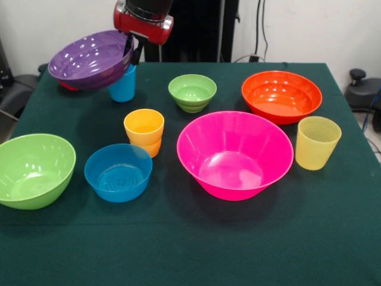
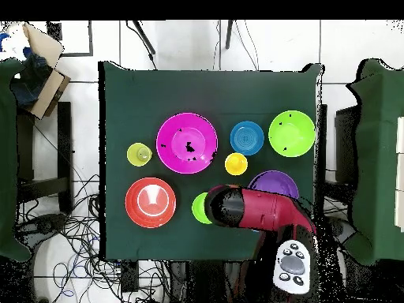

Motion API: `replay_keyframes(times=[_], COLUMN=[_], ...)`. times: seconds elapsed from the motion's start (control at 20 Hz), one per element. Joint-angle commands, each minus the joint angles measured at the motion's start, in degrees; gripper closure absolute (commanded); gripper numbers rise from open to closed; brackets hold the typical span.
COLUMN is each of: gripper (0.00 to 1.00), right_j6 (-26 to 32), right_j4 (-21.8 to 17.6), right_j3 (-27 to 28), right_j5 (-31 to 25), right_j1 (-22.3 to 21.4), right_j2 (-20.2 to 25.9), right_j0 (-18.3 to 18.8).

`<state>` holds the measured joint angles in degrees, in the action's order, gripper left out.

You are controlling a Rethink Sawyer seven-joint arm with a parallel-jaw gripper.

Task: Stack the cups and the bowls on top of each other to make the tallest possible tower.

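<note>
Tabletop: purple bowl (image 1: 92, 58) at gripper (image 1: 132, 50)

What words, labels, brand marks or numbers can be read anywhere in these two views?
None can be read.
The glossy plastic bowls and cups, such as the big pink bowl, show no print.
The grey button pad on the arm has marks too small to read.

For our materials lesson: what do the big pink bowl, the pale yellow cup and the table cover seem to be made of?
Pink bowl: likely glossy plastic, with bright highlights.
Pale yellow cup: likely translucent plastic, finely ribbed, light showing through.
Table cover: probably matte dark green cloth, with no shine.
</note>
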<state>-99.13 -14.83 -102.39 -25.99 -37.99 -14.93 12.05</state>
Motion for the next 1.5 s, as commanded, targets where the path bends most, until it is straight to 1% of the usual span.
replay_keyframes(times=[0.05, 0.15, 0.25, 0.35, 0.6, 0.7, 0.9, 1.05, 1.25, 1.35, 1.5], gripper=[1.0, 1.0, 1.0, 1.0, 1.0, 1.0, 1.0, 1.0, 1.0, 1.0, 1.0], right_j6=[-7.03, -7.08, -7.28, -7.91, -10.2, -11.39, -13.11, -12.5, -10.78, -10.77, -11.39], right_j4=[0.86, 1.02, 1.84, 2.86, 5.06, 5.94, 8.24, 9.59, 10.93, 11.82, 12.8], right_j3=[-5.46, -5.7, -3.73, -0.67, 7.75, 9.98, 12.46, 14.2, 18.28, 19.86, 20.75], right_j5=[5.43, 7.07, 7.35, 6.21, 1.64, 1.24, 1.18, 0.31, -3.64, -4.73, -4.31], right_j1=[-2.11, -0.85, 1.36, 3.41, 7.55, 8.77, 10.15, 10.74, 11.97, 12.56, 13.27], right_j2=[3.98, 5.47, 7.26, 7.92, 5.71, 4.61, 3.24, 2.89, 2.84, 2.49, 2.0], right_j0=[4.54, 5.54, 5.6, 4.62, 0.6, -0.87, -2.84, -3.39, -3.58, -3.88, -4.28])
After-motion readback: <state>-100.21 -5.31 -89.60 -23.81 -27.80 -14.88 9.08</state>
